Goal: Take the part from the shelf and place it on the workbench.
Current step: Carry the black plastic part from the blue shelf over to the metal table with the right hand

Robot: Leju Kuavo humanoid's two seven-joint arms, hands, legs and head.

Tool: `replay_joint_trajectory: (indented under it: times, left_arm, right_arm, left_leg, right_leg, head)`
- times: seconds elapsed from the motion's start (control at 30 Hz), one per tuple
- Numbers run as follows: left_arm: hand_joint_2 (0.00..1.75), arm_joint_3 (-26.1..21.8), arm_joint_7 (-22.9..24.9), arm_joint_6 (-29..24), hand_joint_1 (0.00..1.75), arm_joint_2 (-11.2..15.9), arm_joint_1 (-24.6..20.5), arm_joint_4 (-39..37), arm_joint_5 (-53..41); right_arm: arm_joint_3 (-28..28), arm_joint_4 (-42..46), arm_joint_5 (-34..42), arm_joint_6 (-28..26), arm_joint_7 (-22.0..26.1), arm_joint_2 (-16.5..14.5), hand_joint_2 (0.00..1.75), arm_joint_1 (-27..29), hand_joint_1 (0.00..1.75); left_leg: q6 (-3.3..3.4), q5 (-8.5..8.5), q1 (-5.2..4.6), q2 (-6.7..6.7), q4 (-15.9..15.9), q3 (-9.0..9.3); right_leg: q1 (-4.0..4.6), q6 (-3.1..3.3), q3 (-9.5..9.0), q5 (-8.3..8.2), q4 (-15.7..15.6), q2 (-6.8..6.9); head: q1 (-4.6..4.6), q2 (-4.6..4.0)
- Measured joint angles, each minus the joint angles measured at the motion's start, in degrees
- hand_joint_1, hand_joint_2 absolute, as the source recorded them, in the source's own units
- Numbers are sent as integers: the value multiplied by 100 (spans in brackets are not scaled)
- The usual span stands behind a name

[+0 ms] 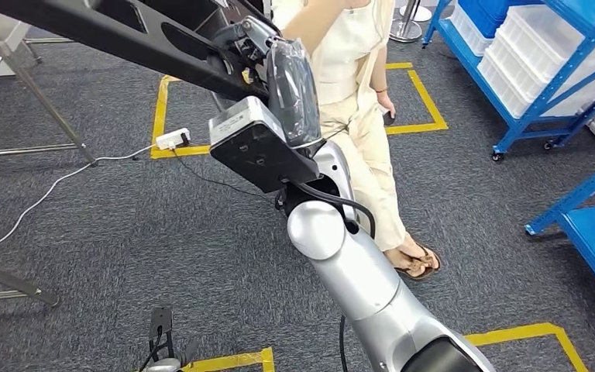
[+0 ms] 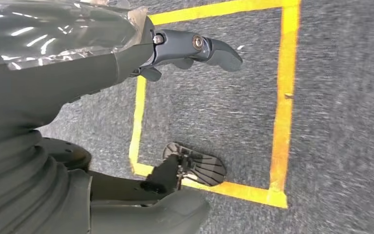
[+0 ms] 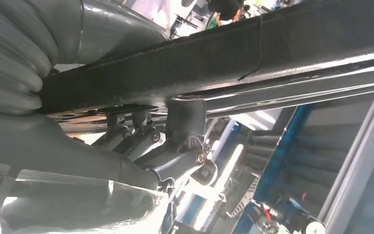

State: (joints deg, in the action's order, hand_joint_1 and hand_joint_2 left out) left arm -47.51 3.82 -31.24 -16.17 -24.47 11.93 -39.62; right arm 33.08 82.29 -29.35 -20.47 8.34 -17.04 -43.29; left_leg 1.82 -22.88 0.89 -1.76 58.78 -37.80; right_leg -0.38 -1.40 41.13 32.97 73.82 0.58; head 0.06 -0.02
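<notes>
The part (image 1: 101, 31) is a long black metal bar with cut-outs, running from the upper left of the head view to my right hand (image 1: 252, 39). My right arm is raised and that hand grips the bar's end. In the right wrist view the dark fingers (image 3: 180, 141) curl up around the bar (image 3: 253, 53), which crosses the whole picture. My left hand (image 2: 190, 48) hangs over the grey carpet, its fingers stretched out and apart from the thumb (image 2: 175, 209), with nothing in it.
A person in cream clothes (image 1: 356, 116) stands close behind my right arm. Blue shelves (image 1: 542, 85) with white bins stand at the right. Yellow tape squares (image 1: 426, 97) mark the carpet. A white power strip (image 1: 172, 139) and cable lie left, near metal frame legs (image 1: 39, 101).
</notes>
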Motion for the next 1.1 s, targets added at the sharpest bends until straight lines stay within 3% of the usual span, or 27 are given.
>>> replay_joint_trajectory:
  times: [0.03, 0.07, 0.13, 0.2, 0.27, 0.3, 0.37, 0.43, 0.5, 0.53, 0.57, 0.63, 0.7, 0.73, 0.8, 0.87, 0.93, 1.0, 1.03, 1.07, 1.1]
  left_arm:
    - [175, -1, 0, 1, 0, 5, 10, 0, 2]
    - [175, -1, -1, 1, 0, 11, 19, 0, 4]
    - [175, -2, -5, 1, 0, 20, 25, 0, 4]
    - [175, -3, -13, 2, 0, 26, 28, 0, 4]
    - [175, -4, -17, 9, 0, 31, 44, 0, 4]
    - [175, -4, -19, 12, 0, 39, 54, 0, 4]
    - [175, -5, -33, 15, 0, 58, 60, 0, 18]
    - [175, -10, -72, 15, 0, 80, 62, 0, 65]
    - [175, -16, -96, 14, 0, 103, 83, 0, 103]
    - [175, -18, -95, 12, 0, 115, 101, 0, 113]
    - [175, -20, -98, 10, 0, 126, 119, 0, 135]
    - [175, -28, -111, 7, 0, 144, 143, -1, 187]
    - [175, -45, -126, 7, 0, 150, 147, -1, 221]
    - [175, -57, -132, 7, 0, 151, 146, -1, 230]
    - [175, -90, -136, 7, 0, 154, 149, 1, 236]
    - [175, -114, -138, 7, 0, 158, 144, 3, 235]
    - [175, -119, -138, 7, 0, 161, 125, 5, 234]
    - [175, -120, -137, 7, 0, 163, 114, 6, 232]
    - [175, -121, -137, 7, 0, 164, 116, 6, 232]
    - [175, -123, -137, 7, 0, 166, 118, 6, 231]
    - [175, -126, -137, 7, 0, 167, 118, 6, 231]
  right_arm:
    - [-6, -14, 10, -9, 5, 22, 175, 21, 173]
    - [-12, -26, 21, -15, 10, 37, 175, 34, 173]
    - [-22, -39, 37, -20, 30, 48, 175, 38, 173]
    - [-27, -45, 49, -22, 56, 48, 175, 33, 173]
    - [-31, -59, 57, -23, 69, 49, 175, 33, 173]
    - [-33, -65, 61, -26, 71, 49, 175, 33, 173]
    - [-37, -70, 70, -34, 77, 49, 175, 33, 173]
    - [-47, -77, 80, -40, 89, 52, 175, 41, 173]
    - [-61, -99, 90, -42, 95, 54, 175, 67, 173]
    - [-68, -115, 95, -42, 95, 54, 175, 83, 173]
    - [-74, -131, 101, -42, 98, 54, 175, 95, 173]
    - [-83, -157, 114, -42, 107, 54, 175, 103, 173]
    - [-96, -172, 120, -40, 116, 55, 175, 100, 173]
    - [-102, -178, 122, -38, 120, 55, 175, 100, 173]
    - [-112, -193, 122, -36, 124, 53, 175, 95, 173]
    - [-121, -211, 124, -33, 126, 51, 175, 79, 173]
    - [-138, -236, 127, -31, 128, 60, 175, 60, 173]
    - [-149, -278, 126, -31, 129, 86, 175, 54, 173]
    - [-150, -303, 126, -31, 129, 100, 175, 56, 173]
    - [-150, -327, 125, -31, 129, 111, 175, 57, 173]
    - [-150, -345, 123, -31, 132, 116, 175, 54, 173]
  left_leg:
    - [1, 0, -6, -70, 1, 1]
    - [0, 1, -12, -141, 3, 3]
    - [-6, 3, -19, -263, 7, 1]
    - [-34, 13, -22, -357, 12, -19]
    - [-85, 36, -13, -430, -1, -41]
    - [-109, 33, 0, -437, 1, -54]
    - [-153, -93, -10, -270, 171, -139]
    - [-194, -416, -15, -11, 769, -411]
    - [-244, -660, 15, 85, 1413, -718]
    - [-267, -652, 36, 105, 1504, -765]
    - [-291, -553, 61, 136, 1380, -700]
    - [-339, -253, 99, 320, 675, -317]
    - [-324, -104, 89, 455, 137, -17]
    - [-295, -110, 64, 459, 64, 18]
    - [-201, -88, 29, 342, 43, 22]
    - [-105, -58, 22, 245, 1, 51]
    - [-32, -39, 25, 147, -24, 72]
    - [-4, -36, 21, 27, -24, 69]
    - [-3, -36, 18, -39, -23, 69]
    - [-4, -36, 16, -106, -22, 71]
    - [-6, -34, 14, -173, -20, 73]
  right_leg:
    - [2, -21, 43, -50, 15, -20]
    - [4, -50, -25, -178, -190, -46]
    - [2, -85, -360, -505, -958, -208]
    - [16, -58, -604, -684, -1455, -336]
    - [44, -6, -655, -719, -1528, -292]
    - [19, 27, -665, -740, -1554, -248]
    - [-26, 105, -704, -779, -1629, -152]
    - [-21, 164, -733, -782, -1664, -47]
    - [-4, 192, -737, -769, -1662, 70]
    - [-2, 196, -737, -765, -1661, 125]
    - [-5, 195, -737, -759, -1656, 174]
    - [-2, 159, -734, -729, -1625, 257]
    - [36, 92, -723, -685, -1582, 320]
    - [61, 63, -727, -671, -1572, 352]
    - [74, 11, -741, -652, -1575, 420]
    - [49, -33, -677, -544, -1414, 323]
    - [14, -18, -402, -283, -821, 104]
    - [3, -6, -9, -40, -58, 0]
    - [1, -24, 99, -15, 119, -18]
    - [1, -55, 108, -71, 91, -34]
    - [0, -90, -7, -206, -178, -62]
  head:
    - [2, 0]
    - [1, 0]
    - [-1, -1]
    - [-4, -1]
    - [-4, -1]
    - [-7, -1]
    - [-19, -1]
    - [-32, -1]
    - [-36, -1]
    - [-38, -1]
    - [-38, -1]
    - [-39, -1]
    - [-38, -1]
    - [-29, -1]
    - [-15, 0]
    - [-14, 0]
    - [0, -1]
    - [12, 0]
    - [12, 0]
    - [12, 0]
    - [12, -1]
